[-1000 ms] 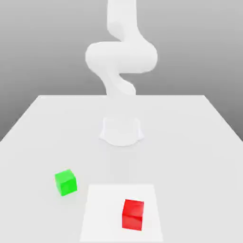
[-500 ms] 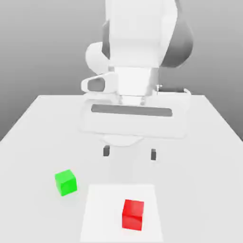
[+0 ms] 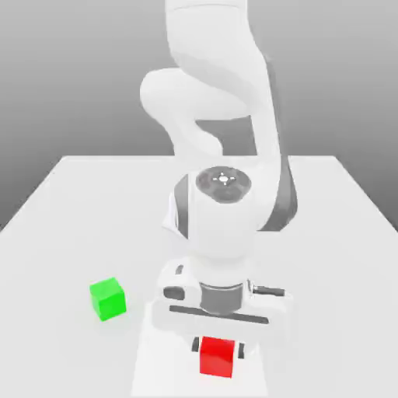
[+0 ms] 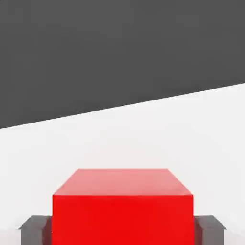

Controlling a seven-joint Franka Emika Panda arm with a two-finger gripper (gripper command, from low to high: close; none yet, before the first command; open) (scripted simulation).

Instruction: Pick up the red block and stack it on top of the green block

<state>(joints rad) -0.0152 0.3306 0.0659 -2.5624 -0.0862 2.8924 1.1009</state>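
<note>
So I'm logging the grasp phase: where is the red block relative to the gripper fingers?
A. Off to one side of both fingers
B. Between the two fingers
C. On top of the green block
B: the red block has a dark finger on each side of it.

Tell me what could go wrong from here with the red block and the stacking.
1. The gripper straddles the red block with its fingers not clearly touching it; closing unevenly could push or twist it.
2. The green block sits turned relative to the red one, so the stack may land misaligned and slip off.
</note>
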